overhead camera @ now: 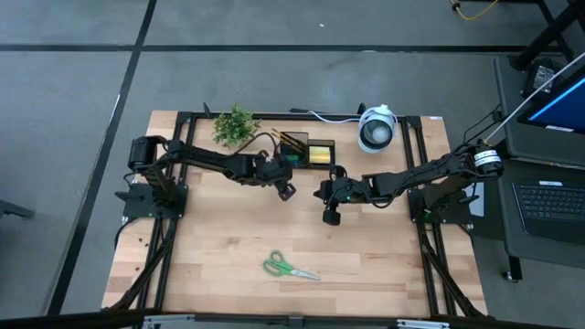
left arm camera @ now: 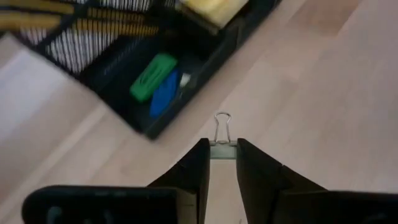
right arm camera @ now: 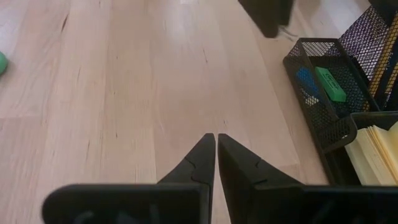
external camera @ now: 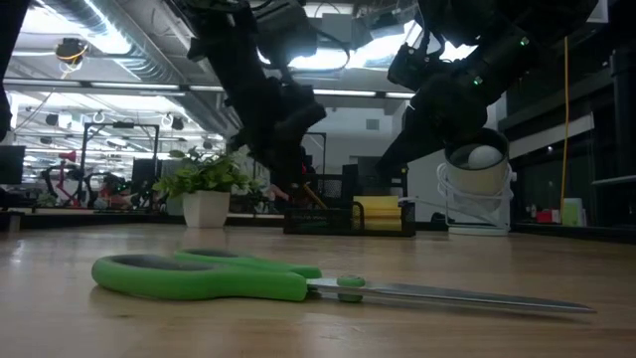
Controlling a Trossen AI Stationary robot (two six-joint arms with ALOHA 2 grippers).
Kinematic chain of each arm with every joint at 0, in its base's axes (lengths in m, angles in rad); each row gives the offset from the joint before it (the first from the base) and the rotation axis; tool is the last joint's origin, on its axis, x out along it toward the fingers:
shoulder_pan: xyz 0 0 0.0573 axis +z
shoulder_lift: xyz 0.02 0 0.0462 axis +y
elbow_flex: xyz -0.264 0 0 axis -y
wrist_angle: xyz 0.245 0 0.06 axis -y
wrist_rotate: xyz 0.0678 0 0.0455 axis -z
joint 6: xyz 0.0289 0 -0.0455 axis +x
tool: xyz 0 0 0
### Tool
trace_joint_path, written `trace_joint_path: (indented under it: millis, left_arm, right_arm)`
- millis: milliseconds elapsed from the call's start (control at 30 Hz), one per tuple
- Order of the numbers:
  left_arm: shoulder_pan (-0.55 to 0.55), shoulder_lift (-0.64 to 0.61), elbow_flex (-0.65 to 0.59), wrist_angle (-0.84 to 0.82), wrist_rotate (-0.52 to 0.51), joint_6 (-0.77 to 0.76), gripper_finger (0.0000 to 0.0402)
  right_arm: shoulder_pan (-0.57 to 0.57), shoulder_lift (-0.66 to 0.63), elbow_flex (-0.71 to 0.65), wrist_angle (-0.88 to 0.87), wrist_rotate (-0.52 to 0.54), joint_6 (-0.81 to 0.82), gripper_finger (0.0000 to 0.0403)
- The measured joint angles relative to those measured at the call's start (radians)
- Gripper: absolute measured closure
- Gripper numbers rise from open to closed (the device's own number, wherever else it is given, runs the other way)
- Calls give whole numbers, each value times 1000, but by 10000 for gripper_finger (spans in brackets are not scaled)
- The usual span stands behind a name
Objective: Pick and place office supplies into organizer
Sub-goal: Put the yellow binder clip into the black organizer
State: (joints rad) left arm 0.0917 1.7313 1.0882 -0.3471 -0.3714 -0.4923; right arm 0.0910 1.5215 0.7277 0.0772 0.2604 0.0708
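Note:
My left gripper (left arm camera: 222, 149) (overhead camera: 285, 187) hangs over the wood just near of the black mesh organizer (left arm camera: 112, 74) (overhead camera: 306, 151), shut on a small binder clip (left arm camera: 222, 134). A low compartment of the organizer holds a green piece (left arm camera: 152, 76) and a blue piece (left arm camera: 165, 96). Wooden pencils (left arm camera: 93, 28) stand in its tall section, and a yellow sticky-note pad (left arm camera: 211, 7) lies in another compartment. My right gripper (right arm camera: 216, 140) (overhead camera: 329, 215) hovers shut over bare table, holding nothing. Green-handled scissors (overhead camera: 291, 268) (external camera: 219, 276) lie flat near the front edge. My left gripper pinches the binder clip's body (left arm camera: 222, 151) between its two fingertips. The clip's wire loop handle (left arm camera: 222, 123) sticks out past the fingertips, in line with them. The fingers slant downward toward the organizer. The clip is lifted clear of the table.
A small green potted plant (overhead camera: 235, 123) stands at the far edge, left of the organizer. A round white-and-grey device (overhead camera: 377, 128) with a cord stands to its right. Open wood lies between the grippers and the scissors.

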Motion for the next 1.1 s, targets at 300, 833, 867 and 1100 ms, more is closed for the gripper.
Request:
trace_joint_path:
  millis: [300,833,867,1100]
  left_arm:
    - [46,4,1,119,-15,74,336]
    - [129,126,1,203,-11,96,336]
    - [134,129,1,199,-10,95,336]
    - [147,120,1,198,-26,96,336]
  right_arm:
    - [0,0,0,0,0,0,377]
    - [0,0,0,-5,0,0,377]
    - [0,0,0,-6,0,0,377]
    - [-1,0,0,-8,0,0,377]
